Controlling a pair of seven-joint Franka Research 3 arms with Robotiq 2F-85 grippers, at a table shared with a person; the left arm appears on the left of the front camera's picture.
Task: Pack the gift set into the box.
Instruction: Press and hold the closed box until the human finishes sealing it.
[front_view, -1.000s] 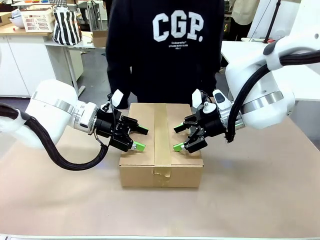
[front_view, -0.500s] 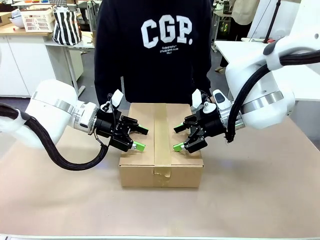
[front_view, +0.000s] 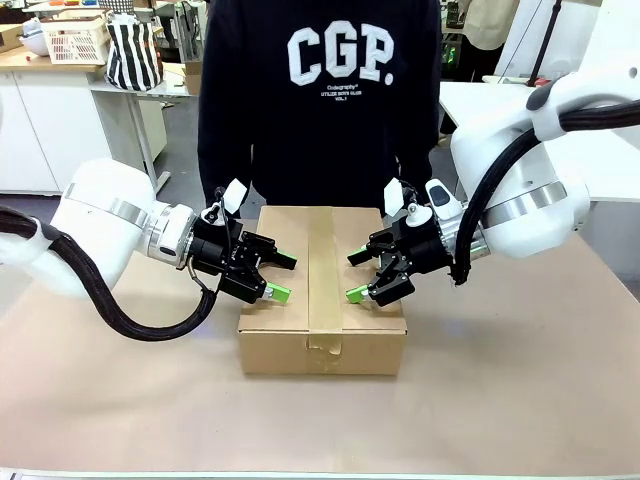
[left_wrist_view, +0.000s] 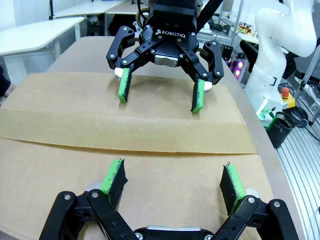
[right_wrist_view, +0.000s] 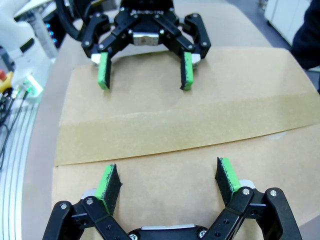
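I can't see into the box (front_view: 322, 290): its flaps are shut and taped, so whatever it holds is hidden from me. In the front view the left claw (front_view: 282, 277) and right claw (front_view: 352, 276) cover parts of its top. The person (front_view: 320, 100) is cut off at the top edge. In both wrist views the box runs past the frame edges, and each claw's own base is cropped at the bottom.

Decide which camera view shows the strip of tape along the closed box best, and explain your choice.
The front view: the tape runs whole across the box top and over its near edge, between the open left gripper and right gripper. Both wrist views show it as a band across the flaps, one end cropped.
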